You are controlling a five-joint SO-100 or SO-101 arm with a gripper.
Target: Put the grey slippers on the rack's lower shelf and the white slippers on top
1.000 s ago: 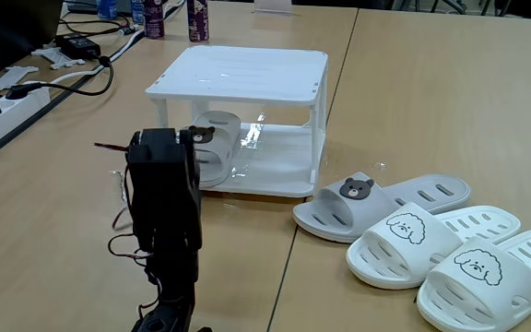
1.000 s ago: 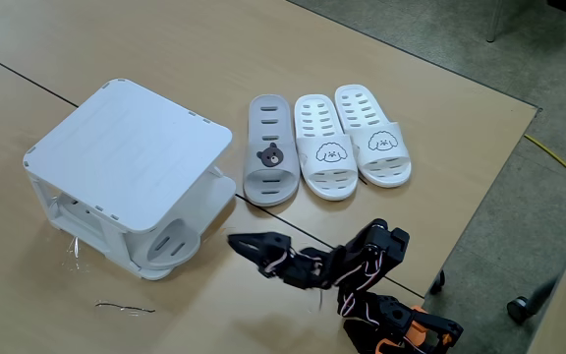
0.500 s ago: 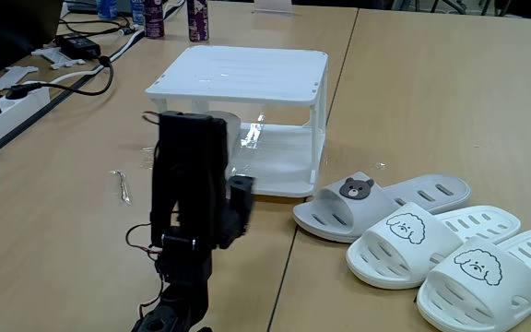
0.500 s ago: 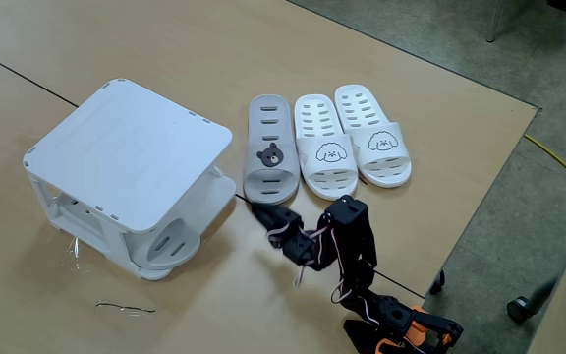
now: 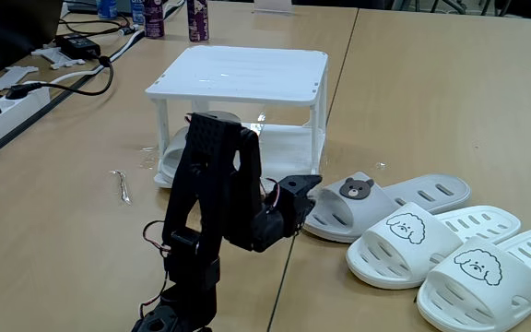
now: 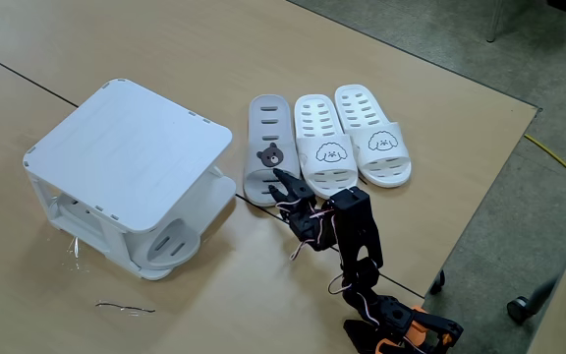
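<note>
Claw: we saw the gripper (image 6: 281, 187) over the strap end of a grey slipper (image 6: 266, 147); it was partly open.
Grey pair: one lay beside the white slippers (image 6: 352, 138), the other (image 6: 173, 241) on the lower shelf (image 5: 279, 148) of the rack (image 6: 126, 147).
Room: bare table (image 5: 413, 92) lay beyond the slippers.

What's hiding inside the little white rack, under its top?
One grey slipper sits on the lower shelf of the rack. Its rounded end pokes out at the front. The top shelf and the arm cover the rest, so its bear badge cannot be seen.
</note>
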